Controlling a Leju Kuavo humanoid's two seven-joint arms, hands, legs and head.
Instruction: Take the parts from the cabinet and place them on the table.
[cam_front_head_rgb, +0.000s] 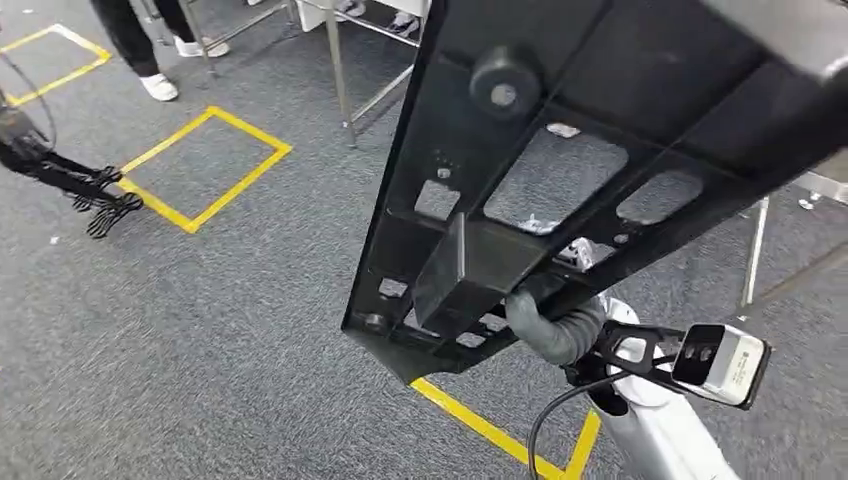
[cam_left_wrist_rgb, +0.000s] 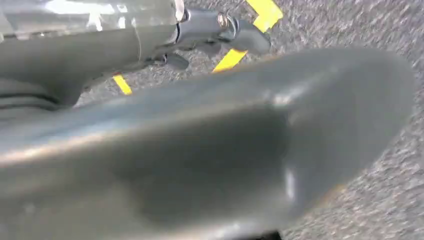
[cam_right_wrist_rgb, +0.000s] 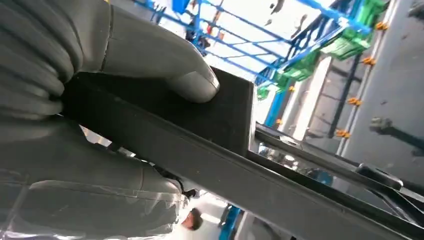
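fingers of the right hand (cam_front_head_rgb: 556, 325) curl up from below around the near end of a large black perforated panel (cam_front_head_rgb: 560, 190), thick grey thumb wrapped against a boxy block on its underside. in the head view that panel rises slantwise from the hand toward the upper right, with rounded cut-outs along it and a round black knob (cam_front_head_rgb: 503, 88) near its far end; it is held in the air above grey carpet (cam_front_head_rgb: 250, 330) marked with yellow tape squares (cam_front_head_rgb: 205, 170). a white wrist camera (cam_front_head_rgb: 722, 363) sits beside the right hand on a black bracket. at the left edge a dark object with spread, finger-like ends stands on the floor. metal table legs (cam_front_head_rgb: 338, 70) and a person's dark trousers and white shoes (cam_front_head_rgb: 160, 87) stand at the top.

in the left wrist view a blurred grey thumb (cam_left_wrist_rgb: 225, 150) takes up the foreground, with darker fingertips (cam_left_wrist_rgb: 250, 40) beyond it above carpet and yellow tape (cam_left_wrist_rgb: 265, 12); nothing lies between them.

in the right wrist view the grey thumb (cam_right_wrist_rgb: 165, 60) presses on the flat face of the black panel (cam_right_wrist_rgb: 220, 130), and the ribbed fingers (cam_right_wrist_rgb: 30, 60) clamp its edge from the other side. blue racking (cam_right_wrist_rgb: 280, 30) with green bins (cam_right_wrist_rgb: 350, 42) shows behind.
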